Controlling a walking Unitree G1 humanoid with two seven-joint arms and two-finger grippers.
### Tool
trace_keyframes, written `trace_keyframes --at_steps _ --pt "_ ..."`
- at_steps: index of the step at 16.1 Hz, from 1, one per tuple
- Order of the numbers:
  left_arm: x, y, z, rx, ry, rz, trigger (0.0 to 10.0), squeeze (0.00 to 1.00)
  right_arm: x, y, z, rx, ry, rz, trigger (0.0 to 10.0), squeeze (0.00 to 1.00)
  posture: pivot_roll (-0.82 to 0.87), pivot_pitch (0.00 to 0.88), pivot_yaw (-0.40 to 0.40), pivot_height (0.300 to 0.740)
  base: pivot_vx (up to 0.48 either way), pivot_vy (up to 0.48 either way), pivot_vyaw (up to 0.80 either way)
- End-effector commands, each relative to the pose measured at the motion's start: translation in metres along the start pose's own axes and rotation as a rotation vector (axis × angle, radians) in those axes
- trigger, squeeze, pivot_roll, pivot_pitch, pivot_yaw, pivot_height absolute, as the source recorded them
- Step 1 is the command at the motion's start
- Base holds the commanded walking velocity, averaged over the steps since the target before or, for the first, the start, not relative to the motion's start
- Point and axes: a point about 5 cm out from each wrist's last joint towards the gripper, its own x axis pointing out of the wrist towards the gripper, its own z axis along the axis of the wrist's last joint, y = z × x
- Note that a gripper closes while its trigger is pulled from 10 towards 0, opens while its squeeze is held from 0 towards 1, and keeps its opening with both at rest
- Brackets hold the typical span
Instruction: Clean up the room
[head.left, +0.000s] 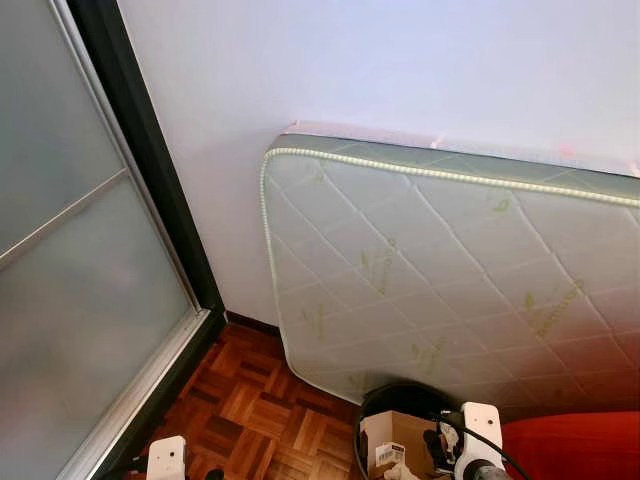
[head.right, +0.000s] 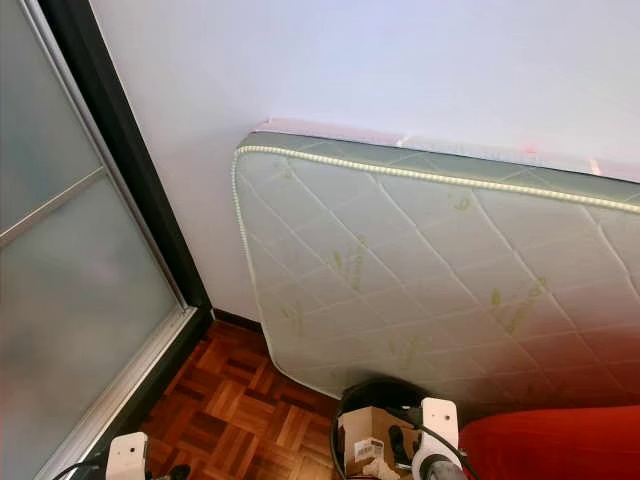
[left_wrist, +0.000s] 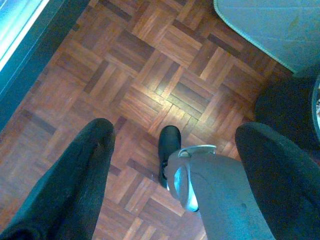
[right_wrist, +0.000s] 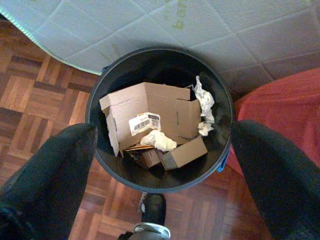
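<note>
- Here, the right gripper (right_wrist: 160, 150) is held agape above a black bin (right_wrist: 100, 100) of cardboard (right_wrist: 165, 112) beside the leaning mattress (head.left: 450, 270).
- The left gripper (left_wrist: 172, 165), likewise spread, is seen over parquet (left_wrist: 150, 75).

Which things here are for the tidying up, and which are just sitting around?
For the tidying:
- black bin
- cardboard box inside it
- crumpled paper inside it
- right gripper, open above the bin

Just sitting around:
- mattress leaning on the wall
- red fabric
- frosted glass door
- wooden floor
</note>
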Motion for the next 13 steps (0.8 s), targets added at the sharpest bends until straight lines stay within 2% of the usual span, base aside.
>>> trace_keyframes --at_steps 1,7,13 --pt "-0.001 0.001 -0.008 0.015 0.040 0.005 10.0 0.00 0.000 -0.001 -0.002 0.011 0.007 -0.010 10.0 0.00 0.04 0.000 0.005 0.740 0.000 0.000 0.00" --pt "-0.002 0.000 -0.011 0.012 0.046 0.004 10.0 0.00 -0.002 -0.005 -0.006 0.039 0.019 -0.050 10.0 0.00 0.05 0.000 0.001 0.740 0.000 0.000 0.00" --pt "-0.002 0.004 -0.007 0.025 0.040 0.018 10.0 0.00 -0.002 0.003 -0.013 0.046 0.056 -0.046 10.0 0.00 0.05 0.000 0.009 0.740 0.000 0.000 -0.73"
